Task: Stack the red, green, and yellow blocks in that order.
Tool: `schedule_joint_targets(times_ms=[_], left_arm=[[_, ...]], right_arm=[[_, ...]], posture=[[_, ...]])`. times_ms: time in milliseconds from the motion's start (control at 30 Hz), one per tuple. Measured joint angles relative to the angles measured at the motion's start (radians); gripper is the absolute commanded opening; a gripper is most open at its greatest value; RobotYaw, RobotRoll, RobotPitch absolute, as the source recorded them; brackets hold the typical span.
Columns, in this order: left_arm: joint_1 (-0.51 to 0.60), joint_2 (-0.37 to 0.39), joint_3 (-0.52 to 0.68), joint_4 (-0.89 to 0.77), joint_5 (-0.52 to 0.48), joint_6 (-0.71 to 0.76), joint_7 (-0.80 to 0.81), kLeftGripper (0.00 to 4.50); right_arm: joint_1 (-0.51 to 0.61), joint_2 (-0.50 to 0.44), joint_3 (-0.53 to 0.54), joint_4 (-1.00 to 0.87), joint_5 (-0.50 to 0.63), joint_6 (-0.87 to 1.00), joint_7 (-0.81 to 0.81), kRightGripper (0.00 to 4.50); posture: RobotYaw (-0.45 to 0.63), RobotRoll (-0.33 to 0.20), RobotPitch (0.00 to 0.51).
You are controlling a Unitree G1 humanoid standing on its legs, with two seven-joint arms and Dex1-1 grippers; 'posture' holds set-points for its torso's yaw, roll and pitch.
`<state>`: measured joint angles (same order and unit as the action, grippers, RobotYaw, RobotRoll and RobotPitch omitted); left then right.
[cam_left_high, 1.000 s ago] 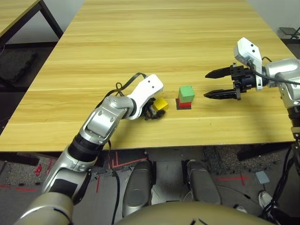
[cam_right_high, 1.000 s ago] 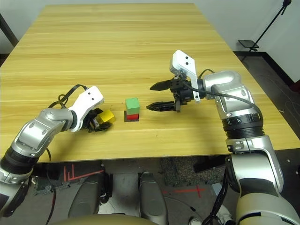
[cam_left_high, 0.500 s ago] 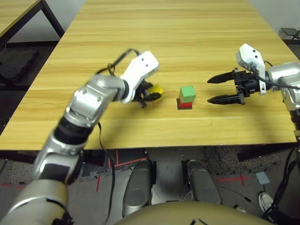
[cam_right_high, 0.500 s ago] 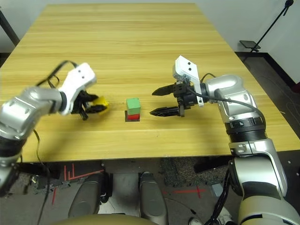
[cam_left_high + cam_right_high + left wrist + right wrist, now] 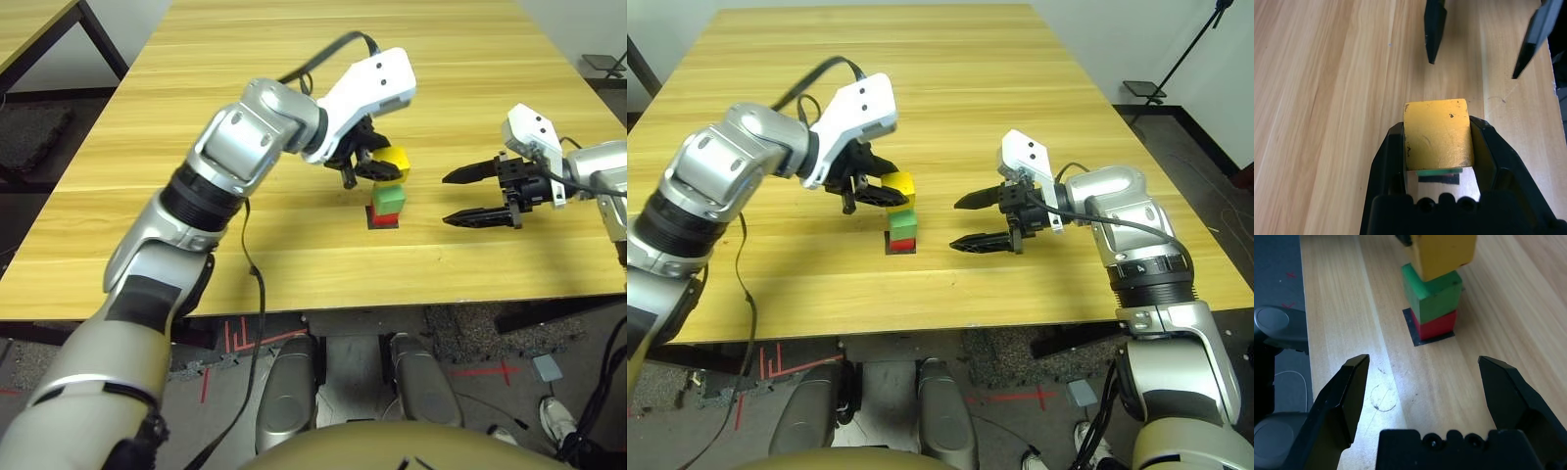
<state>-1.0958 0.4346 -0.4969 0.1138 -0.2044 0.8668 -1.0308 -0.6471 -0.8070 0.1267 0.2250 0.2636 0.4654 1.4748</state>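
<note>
The red block (image 5: 386, 217) sits on a flat black square patch (image 5: 1412, 331) near the table's front middle, with the green block (image 5: 389, 199) on top of it. The yellow block (image 5: 395, 162) hangs directly over the green one, a little askew, and I cannot tell whether they touch. My left gripper (image 5: 377, 168) is shut on the yellow block (image 5: 1437, 133), one black finger (image 5: 1393, 152) on each side. My right gripper (image 5: 447, 200) stands open to the right of the stack, fingertips pointing at it, with nothing between them.
The wooden table (image 5: 294, 78) stretches far behind the stack. Its front edge (image 5: 323, 299) runs close to the stack. A second table's corner (image 5: 39, 29) shows at the far left, across a gap of floor.
My left arm has lifted the yellow block off the table left of the stack and carried it rightwards over the green block. My right gripper has drawn back slightly to the right, still open.
</note>
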Motion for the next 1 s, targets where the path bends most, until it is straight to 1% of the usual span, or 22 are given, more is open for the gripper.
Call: schedule_joint_targets(times_ms=[100,233,367,567,833,1000], left_arm=[[0.012,-0.002,0.0,0.005,0.01,-0.013,-0.002,1.91],[0.06,0.013,0.002,-0.015,0.016,-0.01,-0.009,1.91],[0.067,0.033,0.002,-0.048,0.025,0.003,-0.012,1.91],[0.079,0.033,0.007,-0.078,0.027,0.026,-0.01,1.91],[0.082,0.005,0.026,-0.084,0.027,0.024,0.006,1.91],[0.088,-0.011,0.029,-0.049,0.036,-0.009,0.016,1.91]], right_arm=[[0.005,-0.002,-0.01,-0.018,0.016,0.014,-0.009,4.5],[0.012,-0.009,-0.019,-0.032,0.029,0.026,-0.021,4.5],[0.015,-0.009,-0.019,-0.032,0.031,0.027,-0.028,4.5],[0.011,-0.006,-0.019,-0.03,0.031,0.027,-0.028,4.5],[0.004,-0.003,-0.019,-0.028,0.031,0.027,-0.028,4.5],[0.004,-0.002,-0.019,-0.028,0.031,0.027,-0.034,4.5]], posture=[[0.12,-0.077,0.102],[0.13,-0.077,0.103],[0.14,-0.078,0.104],[0.14,-0.079,0.105],[0.14,-0.079,0.106],[0.13,-0.079,0.106]])
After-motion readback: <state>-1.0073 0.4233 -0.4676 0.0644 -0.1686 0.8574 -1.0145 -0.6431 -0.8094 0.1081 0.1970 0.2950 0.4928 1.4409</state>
